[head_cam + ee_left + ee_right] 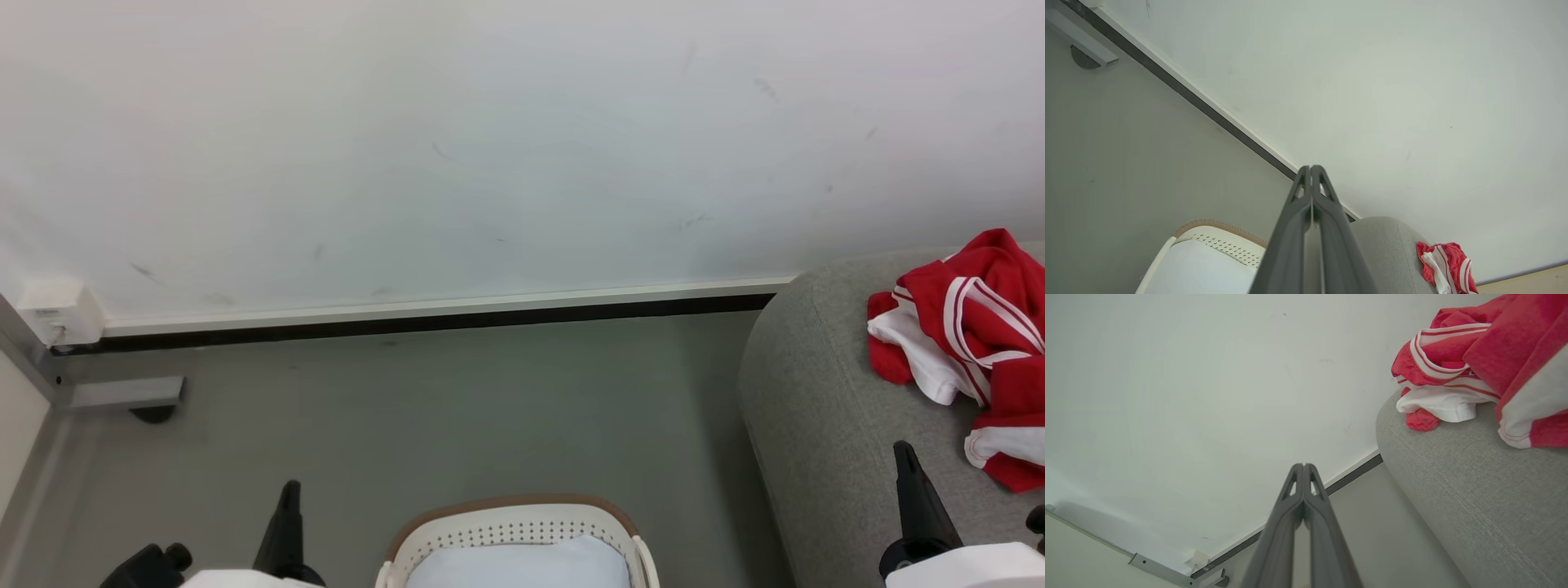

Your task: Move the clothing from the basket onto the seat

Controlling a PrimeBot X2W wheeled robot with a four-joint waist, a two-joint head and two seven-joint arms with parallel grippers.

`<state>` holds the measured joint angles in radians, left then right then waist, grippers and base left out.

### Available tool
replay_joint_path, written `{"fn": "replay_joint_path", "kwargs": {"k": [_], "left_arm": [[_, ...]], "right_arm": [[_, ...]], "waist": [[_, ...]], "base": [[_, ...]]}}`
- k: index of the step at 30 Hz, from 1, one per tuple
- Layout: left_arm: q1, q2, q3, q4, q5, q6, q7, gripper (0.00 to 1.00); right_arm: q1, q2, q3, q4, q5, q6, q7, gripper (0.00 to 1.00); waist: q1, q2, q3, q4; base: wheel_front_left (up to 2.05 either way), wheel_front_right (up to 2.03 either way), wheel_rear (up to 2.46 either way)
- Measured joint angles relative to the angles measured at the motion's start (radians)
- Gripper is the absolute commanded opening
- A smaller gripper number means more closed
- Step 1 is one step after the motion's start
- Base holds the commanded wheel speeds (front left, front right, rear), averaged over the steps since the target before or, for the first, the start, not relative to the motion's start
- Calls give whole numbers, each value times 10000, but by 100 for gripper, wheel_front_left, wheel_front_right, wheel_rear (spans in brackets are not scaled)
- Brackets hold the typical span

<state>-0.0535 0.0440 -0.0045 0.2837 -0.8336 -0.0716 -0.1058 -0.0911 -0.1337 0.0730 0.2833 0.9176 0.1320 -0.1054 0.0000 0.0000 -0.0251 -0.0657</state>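
Where clothing [980, 327] lies on the seat [816, 408], long axis toward wall [490, 163], left claw [288, 490], right claw [902, 449] clenched empty

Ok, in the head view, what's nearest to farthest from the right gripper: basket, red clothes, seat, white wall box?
From the right gripper:
1. Seat, right beside it.
2. Red clothing, just to its right.
3. Basket, lower middle.
4. White wall box, far left.

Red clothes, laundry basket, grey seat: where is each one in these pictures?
red clothes [980, 327]: head view, on the striped red fold.
laundry basket [514, 532]: head view, on its perforated back wall.
grey seat [1474, 506]: right wrist view, on its bare woven side.
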Motion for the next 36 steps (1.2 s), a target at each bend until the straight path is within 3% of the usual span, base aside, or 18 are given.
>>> {"fn": "replay_joint_path", "kwargs": {"k": [36], "left_arm": [[-239,4,587,-182,-3810,-291,1060,0]], "right_arm": [[-49,397,-909,-198,3404,-2,1058,0]], "waist": [[0,0,112,261]], "base": [[0,0,0]]}}
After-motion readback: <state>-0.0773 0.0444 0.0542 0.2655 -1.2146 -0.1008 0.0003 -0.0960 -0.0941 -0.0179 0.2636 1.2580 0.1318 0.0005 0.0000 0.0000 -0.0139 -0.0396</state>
